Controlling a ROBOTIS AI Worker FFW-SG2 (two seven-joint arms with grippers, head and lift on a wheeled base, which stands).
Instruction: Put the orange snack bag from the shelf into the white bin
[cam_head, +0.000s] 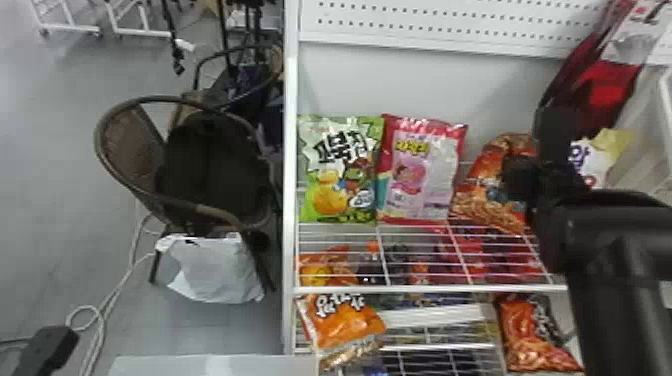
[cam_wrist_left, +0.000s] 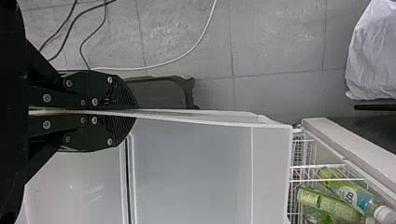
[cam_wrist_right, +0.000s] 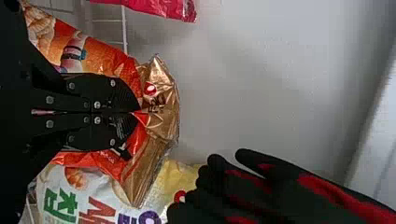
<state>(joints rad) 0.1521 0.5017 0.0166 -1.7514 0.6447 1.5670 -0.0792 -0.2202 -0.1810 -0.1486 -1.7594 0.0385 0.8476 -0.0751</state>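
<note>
1. Gripping the orange snack bag near its gold-coloured top end, the right gripper has its two black fingers pressed together, with a fold of the wrapper between their tips.
2. The bag stands tilted at the upper wire shelf, between a pink-and-red bag and a white-and-yellow bag, and outside the white bin.
3. At the white bin, the left gripper is closed on the thin upper edge of a wall, one finger on either side.
4. A green snack bag stands at the left end of the same shelf, beside the pink-and-red one. Below, another orange packet lies on a lower rack.
5. Left of the shelving, a white plastic sack sits beneath a woven chair.
</note>
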